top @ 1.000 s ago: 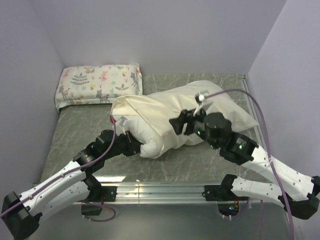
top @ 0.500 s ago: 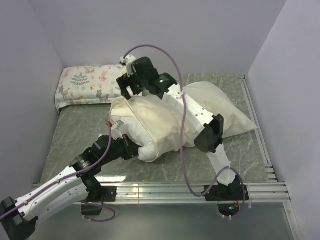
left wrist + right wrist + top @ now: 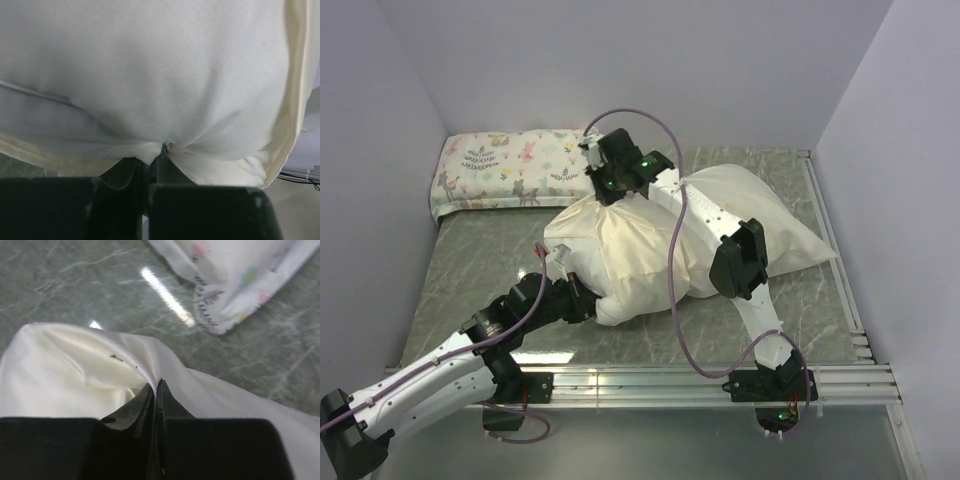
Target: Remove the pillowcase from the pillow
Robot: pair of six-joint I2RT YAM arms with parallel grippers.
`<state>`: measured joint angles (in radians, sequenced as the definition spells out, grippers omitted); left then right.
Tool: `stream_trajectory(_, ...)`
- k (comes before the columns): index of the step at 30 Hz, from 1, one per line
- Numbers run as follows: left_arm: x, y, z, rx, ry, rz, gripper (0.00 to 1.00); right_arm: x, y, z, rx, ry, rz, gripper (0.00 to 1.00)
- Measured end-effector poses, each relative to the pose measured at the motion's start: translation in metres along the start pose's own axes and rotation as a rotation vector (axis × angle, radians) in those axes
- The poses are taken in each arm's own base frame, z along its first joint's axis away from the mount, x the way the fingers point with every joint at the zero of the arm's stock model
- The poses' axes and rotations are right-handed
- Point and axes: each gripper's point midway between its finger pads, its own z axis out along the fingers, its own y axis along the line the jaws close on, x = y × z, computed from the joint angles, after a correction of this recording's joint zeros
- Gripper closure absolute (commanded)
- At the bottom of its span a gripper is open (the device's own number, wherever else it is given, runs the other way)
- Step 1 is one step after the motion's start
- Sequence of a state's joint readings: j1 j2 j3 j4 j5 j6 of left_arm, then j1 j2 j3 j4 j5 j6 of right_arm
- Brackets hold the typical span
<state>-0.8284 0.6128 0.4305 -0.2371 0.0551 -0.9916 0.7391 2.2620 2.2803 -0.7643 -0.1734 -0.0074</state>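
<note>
The right gripper [image 3: 158,386] is pinched shut on a thin fold of cream pillowcase [image 3: 70,365] bunched right under it. The left gripper [image 3: 164,147] clamps the white pillow [image 3: 150,70] directly ahead. So slim a pinch may slip when pulled, leaving the case on.

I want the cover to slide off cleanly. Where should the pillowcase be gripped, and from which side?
Probably a loose fold of the pillowcase on its far left top, from above, where the right tool is shut on it. The thin cloth rises into a ridge there, away from the pillow that the left tool pinches at the near end.
</note>
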Motion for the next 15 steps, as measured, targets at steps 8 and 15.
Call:
stream_trajectory(8, -0.011, -0.008, 0.0, -0.012, -0.071, 0.003, 1.0, 0.036, -0.123, -0.004, 0.322, 0.033, 0.324, 1.0)
stream_trajectory(15, -0.006, -0.012, -0.002, -0.036, -0.091, 0.007, 0.99, 0.086, -0.158, 0.0, 0.471, 0.112, 0.454, 1.0)
